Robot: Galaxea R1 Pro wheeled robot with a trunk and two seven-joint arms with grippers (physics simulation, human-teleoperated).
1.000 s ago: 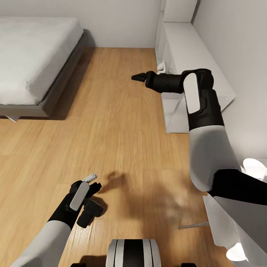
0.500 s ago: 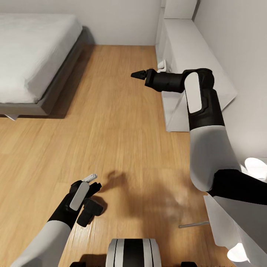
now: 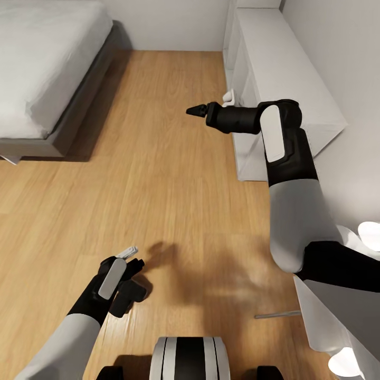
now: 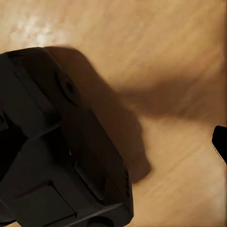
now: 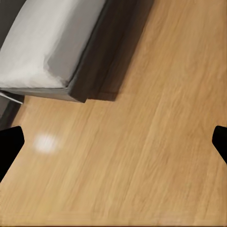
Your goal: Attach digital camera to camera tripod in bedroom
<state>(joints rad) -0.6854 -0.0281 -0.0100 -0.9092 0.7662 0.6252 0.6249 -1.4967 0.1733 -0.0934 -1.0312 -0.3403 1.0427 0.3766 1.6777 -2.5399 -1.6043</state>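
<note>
The left end effector (image 3: 128, 287) is open over the camera (image 3: 122, 302) on the plank floor (image 3: 158, 174), the black body looming large in the left wrist view; the right end effector (image 3: 196, 110) reaches forward beside the white shelves (image 3: 279, 68), its fingertips wide apart at the edges of the right wrist view. The step looks like reaching for the camera: bring the open fingers around it, then close them; no tripod is in sight to aim for.

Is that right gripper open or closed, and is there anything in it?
Open and empty. In the right wrist view, the right gripper has its two black fingertips far apart, with bare wood floor between them.
</note>
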